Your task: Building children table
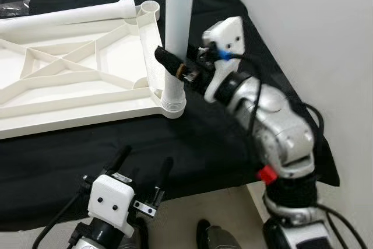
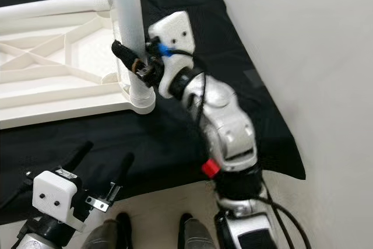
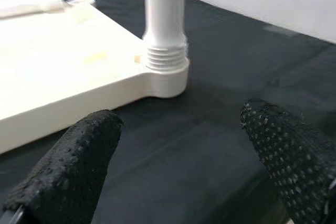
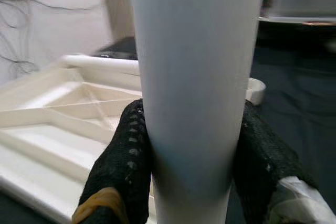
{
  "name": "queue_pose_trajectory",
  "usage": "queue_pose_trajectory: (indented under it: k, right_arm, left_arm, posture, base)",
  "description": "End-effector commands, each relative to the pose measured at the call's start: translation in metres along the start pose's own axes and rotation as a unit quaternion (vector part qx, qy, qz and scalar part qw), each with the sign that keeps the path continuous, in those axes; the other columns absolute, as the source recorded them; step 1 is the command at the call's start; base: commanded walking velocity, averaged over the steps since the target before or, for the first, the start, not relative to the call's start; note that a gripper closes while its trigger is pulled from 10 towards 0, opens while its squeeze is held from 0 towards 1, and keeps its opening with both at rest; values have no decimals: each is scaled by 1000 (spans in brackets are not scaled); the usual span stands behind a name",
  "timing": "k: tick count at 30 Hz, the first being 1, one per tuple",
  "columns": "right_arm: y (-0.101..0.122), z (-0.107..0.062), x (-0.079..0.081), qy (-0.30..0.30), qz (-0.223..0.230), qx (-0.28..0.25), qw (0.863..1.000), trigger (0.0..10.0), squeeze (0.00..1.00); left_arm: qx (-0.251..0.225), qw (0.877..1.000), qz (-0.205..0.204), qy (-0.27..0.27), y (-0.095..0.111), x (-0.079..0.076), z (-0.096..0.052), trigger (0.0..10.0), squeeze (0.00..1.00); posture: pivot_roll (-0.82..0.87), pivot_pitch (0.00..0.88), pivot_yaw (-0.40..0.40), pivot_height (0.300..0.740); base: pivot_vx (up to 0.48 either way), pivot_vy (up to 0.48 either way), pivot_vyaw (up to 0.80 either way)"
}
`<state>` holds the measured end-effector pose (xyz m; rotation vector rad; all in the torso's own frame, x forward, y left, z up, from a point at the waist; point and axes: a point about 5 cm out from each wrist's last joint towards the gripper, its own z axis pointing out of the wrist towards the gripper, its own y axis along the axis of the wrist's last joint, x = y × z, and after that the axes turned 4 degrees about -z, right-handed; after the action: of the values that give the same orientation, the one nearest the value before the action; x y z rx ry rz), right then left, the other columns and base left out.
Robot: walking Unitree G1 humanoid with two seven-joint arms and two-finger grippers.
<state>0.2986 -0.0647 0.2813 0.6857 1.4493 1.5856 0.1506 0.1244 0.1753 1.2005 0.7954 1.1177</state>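
Right gripper [image 1: 175, 65] around smooth tubular leg [image 1: 178, 16]

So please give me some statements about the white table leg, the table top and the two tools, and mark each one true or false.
1. The right tool is shut on the upright table leg. True.
2. The left tool holds a second leg. False: it is open and holds nothing, low above the black cloth.
3. The upright leg stands in a corner socket of the table top. True.
4. The table top lies with its ribbed side facing down. False: the ribs face up.
5. Another white leg lies flat along the far edge of the top. True.
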Motion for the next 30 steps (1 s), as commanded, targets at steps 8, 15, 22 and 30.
queue_pose_trajectory:
  k: [8,15,22,30]
  right_arm:
    - [-70,-10,-15,-104,45,194,975,10000,0]
    - [-38,6,-22,-32,53,95,994,10000,1000]
    - [-8,11,-21,177,6,1,984,10000,0]
    - [-4,11,-31,332,-14,-26,943,10000,0]
  left_arm:
    - [6,1000,5,-2,-4,-2,0,10000,0]
    - [6,1000,4,-2,-4,-2,1,10000,0]
    - [6,1000,4,-2,-3,-2,0,10000,0]
    - [7,1000,6,-3,-1,-3,-2,10000,0]
  posture:
    - [40,340,-86,740]
    - [36,345,-83,740]
    - [54,356,-78,740]
    - [90,371,-74,740]
  base:
    - [0,0,0]
    - [0,0,0]
    - [0,0,0]
    - [0,0,0]
